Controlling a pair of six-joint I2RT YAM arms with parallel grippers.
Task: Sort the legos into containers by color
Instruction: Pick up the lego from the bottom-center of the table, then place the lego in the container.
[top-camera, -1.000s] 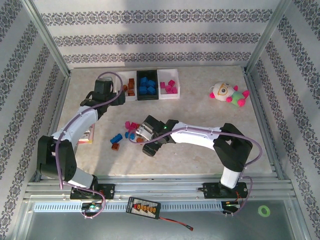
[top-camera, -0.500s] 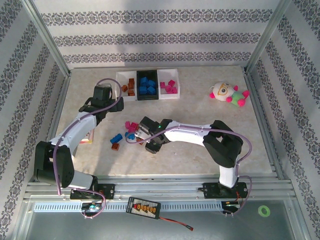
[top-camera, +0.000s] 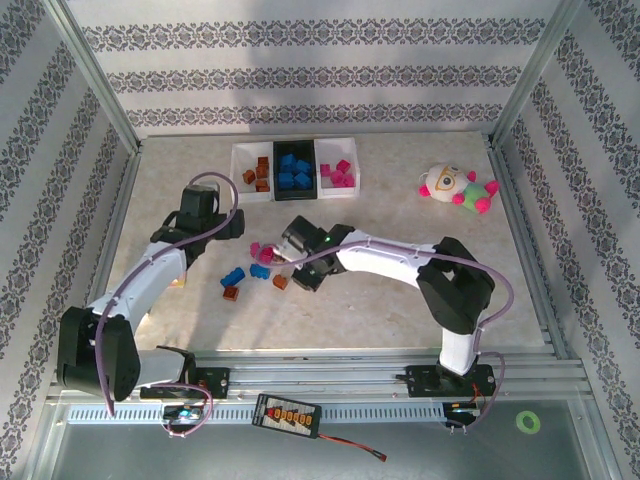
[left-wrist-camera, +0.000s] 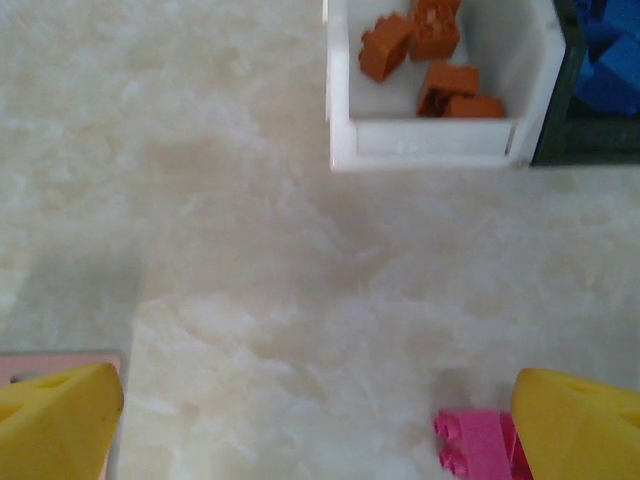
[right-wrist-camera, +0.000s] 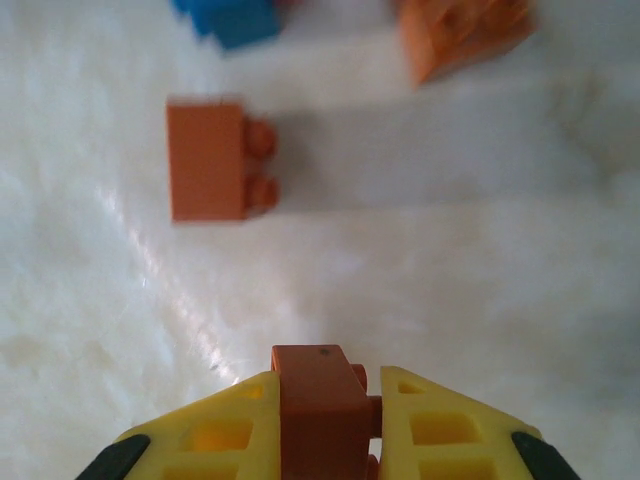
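Observation:
My right gripper (right-wrist-camera: 325, 385) is shut on an orange-brown lego (right-wrist-camera: 315, 395), just above the table left of centre (top-camera: 282, 279). Ahead of it lie another orange lego (right-wrist-camera: 210, 160), a third orange one (right-wrist-camera: 460, 30) and a blue one (right-wrist-camera: 235, 20). More loose legos lie nearby: pink (top-camera: 263, 250), blue (top-camera: 233, 275). My left gripper (left-wrist-camera: 320, 430) hangs open over bare table (top-camera: 236, 226), with a pink lego (left-wrist-camera: 478, 445) by its right finger. The three containers stand in a row at the back: the left white one (left-wrist-camera: 430, 140) holds orange legos, the black one (top-camera: 295, 193) blue, the right white one (top-camera: 352, 160) pink.
A plush toy (top-camera: 455, 187) lies at the back right. A flat packet's corner (left-wrist-camera: 50, 358) shows by my left finger, under the left arm. Metal frame posts and patterned walls bound the table on three sides.
The right gripper's jaws closed on the orange lego and it shifted slightly back. The left arm drew away from the containers toward the near left, still open.

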